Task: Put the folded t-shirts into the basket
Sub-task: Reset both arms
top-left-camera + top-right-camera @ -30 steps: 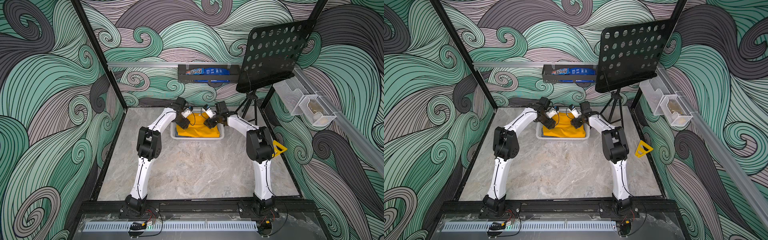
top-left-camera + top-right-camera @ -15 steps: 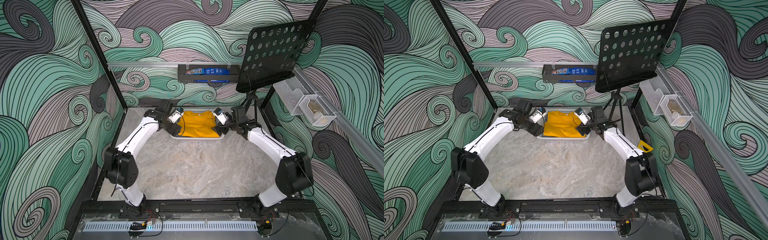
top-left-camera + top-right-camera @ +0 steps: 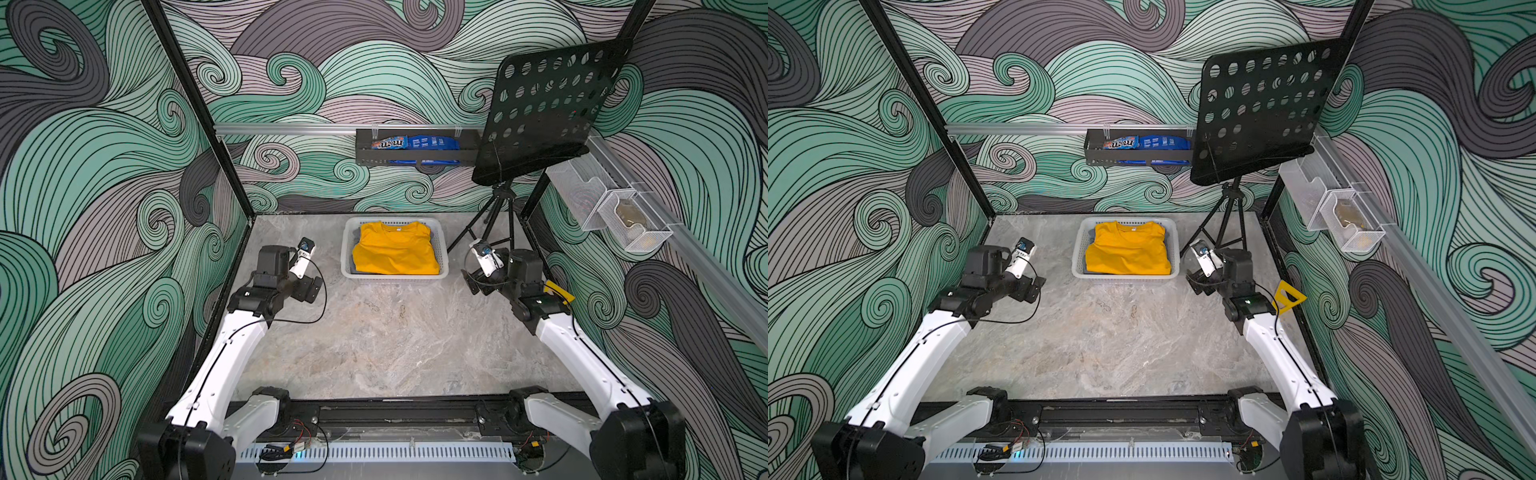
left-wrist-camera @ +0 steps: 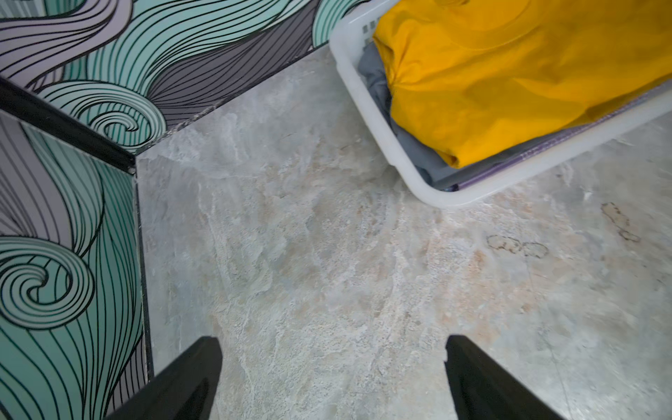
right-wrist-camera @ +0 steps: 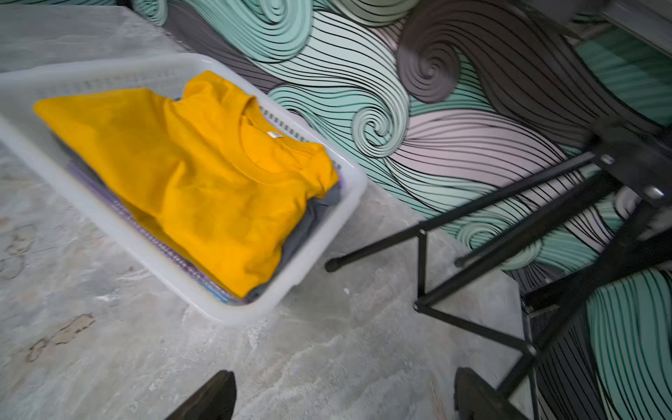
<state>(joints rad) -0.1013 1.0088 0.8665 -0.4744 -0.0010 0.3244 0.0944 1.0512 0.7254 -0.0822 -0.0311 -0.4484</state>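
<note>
We found the basket (image 3: 395, 276) standing on the table (image 3: 374, 340) toward the back wall, roughly midway between the two arms. In both top views the mustard yellow t-shirt (image 3: 395, 253) lay folded on top inside it, collar toward the wall, filling most of the opening. Under it, in the wrist views, we saw the grey t-shirt (image 4: 378, 80) showing at the side and a thin edge of the lavender t-shirt (image 4: 491, 178) along the near wall of the basket. We could not make out any layer below those with confidence.

The left hand (image 4: 329, 349) stood wide, with only bare marble between its fingers (image 4: 203, 363), and held nothing. It hung over the table to the left of the basket, apart from the rim. The right hand (image 5: 340, 382) was spread wide as well and empty, to the right of the basket and near the tripod feet of the music stand (image 3: 540, 112); that wrist view was somewhat blurred.

A black rack (image 3: 411, 151) with snack bags hung on the back wall, wire mesh bins (image 3: 615, 212) on the right wall, and a yellow triangle (image 3: 1287, 297) sat at the table's right edge beside the right arm.
</note>
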